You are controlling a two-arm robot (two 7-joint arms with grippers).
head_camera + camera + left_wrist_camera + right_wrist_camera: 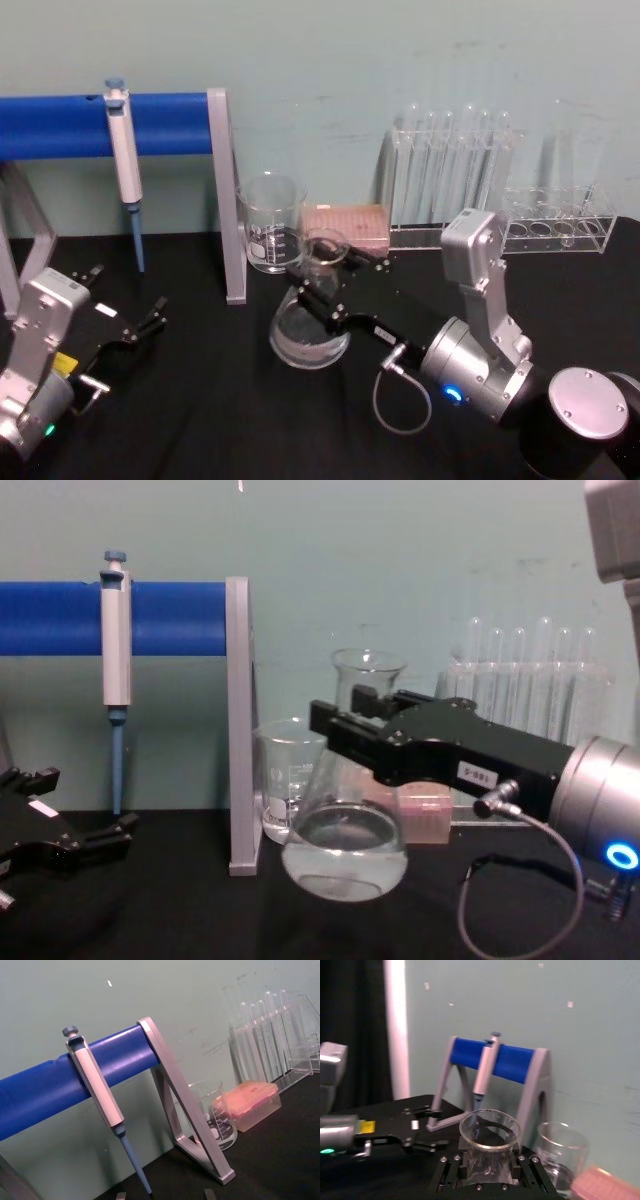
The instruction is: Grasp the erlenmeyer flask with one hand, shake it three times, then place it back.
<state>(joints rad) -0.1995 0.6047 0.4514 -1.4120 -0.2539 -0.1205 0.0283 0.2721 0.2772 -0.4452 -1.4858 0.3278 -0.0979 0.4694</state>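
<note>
1. The black right tool [348, 718] clamps the neck of the clear glass conical erlenmeyer flask [345, 855].
2. Its base is at the black counter [180, 920]; touching or not, unclear.
3. Grasp looks made; shakes and return likely remain.
4. The left tool [128, 288] idles, fingers apart.

A lab: pipette [125, 160] on blue stand [60, 126]; glass beaker [270, 226]; racked test tubes [455, 170]; pink tip box [346, 227]

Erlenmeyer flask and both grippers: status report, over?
Right gripper shut on the erlenmeyer flask at its neck. Left gripper open, parked at left. Flask upright, liquid inside; beaker close behind.
</note>
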